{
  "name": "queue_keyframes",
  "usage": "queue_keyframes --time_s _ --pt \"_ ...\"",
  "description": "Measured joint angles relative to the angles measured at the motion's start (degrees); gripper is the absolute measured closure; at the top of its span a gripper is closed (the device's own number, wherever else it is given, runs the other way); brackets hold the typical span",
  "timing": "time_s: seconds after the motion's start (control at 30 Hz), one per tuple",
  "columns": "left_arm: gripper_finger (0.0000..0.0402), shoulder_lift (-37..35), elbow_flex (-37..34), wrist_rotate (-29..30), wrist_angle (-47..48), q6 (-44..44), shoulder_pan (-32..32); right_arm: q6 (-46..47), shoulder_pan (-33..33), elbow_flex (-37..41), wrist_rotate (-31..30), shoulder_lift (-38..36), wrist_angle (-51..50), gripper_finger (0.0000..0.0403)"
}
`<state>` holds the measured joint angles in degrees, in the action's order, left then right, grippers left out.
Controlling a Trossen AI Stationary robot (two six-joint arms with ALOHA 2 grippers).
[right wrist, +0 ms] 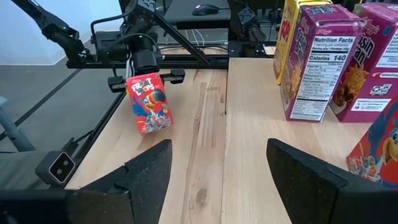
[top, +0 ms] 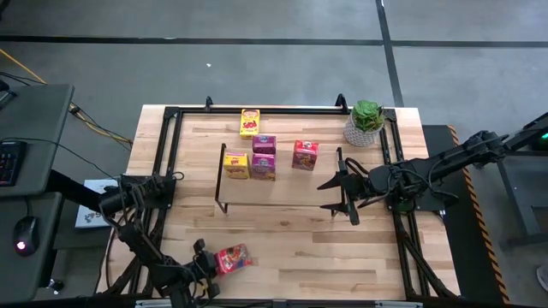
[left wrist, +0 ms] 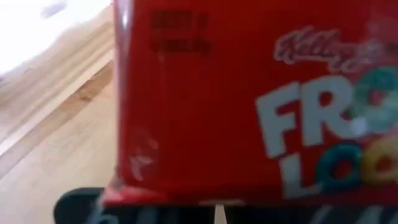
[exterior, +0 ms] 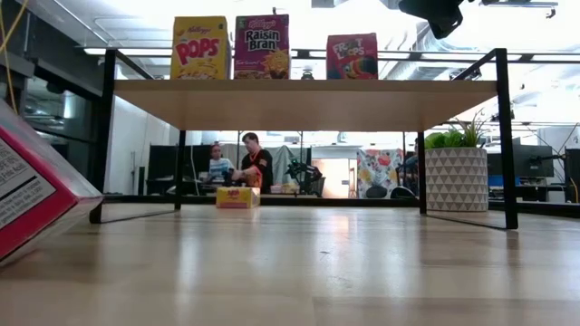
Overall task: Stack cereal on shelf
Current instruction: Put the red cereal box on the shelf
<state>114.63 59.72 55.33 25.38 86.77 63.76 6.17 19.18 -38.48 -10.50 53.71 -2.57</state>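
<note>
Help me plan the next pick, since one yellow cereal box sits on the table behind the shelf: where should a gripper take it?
Judging from above, grip the yellow box across its two narrower side faces, descending from overhead. It lies apart from the shelf, near the table's far edge, with clear table around it. The open right gripper hovers nearer.

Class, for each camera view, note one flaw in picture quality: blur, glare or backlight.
Left wrist view: the red cereal box fills the frame, its print blurred. Low view: bright ceiling lights wash out the room behind the shelf. Right wrist view: the fingers are soft-edged.
</note>
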Motion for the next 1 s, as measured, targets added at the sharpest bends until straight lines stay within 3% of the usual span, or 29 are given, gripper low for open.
queue_keyframes --time_s 0.53,1.0 --pt "0.0401 -0.04 2.24 4.77 0.12 -4.09 -0.64 -0.17 0.00 0.00 -0.03 0.00 0.09 0.0147" --pt "0.0401 -0.07 3.39 3.80 0.13 -9.05 -3.05 -0.17 0.00 0.00 -0.05 0.00 0.09 0.0147"
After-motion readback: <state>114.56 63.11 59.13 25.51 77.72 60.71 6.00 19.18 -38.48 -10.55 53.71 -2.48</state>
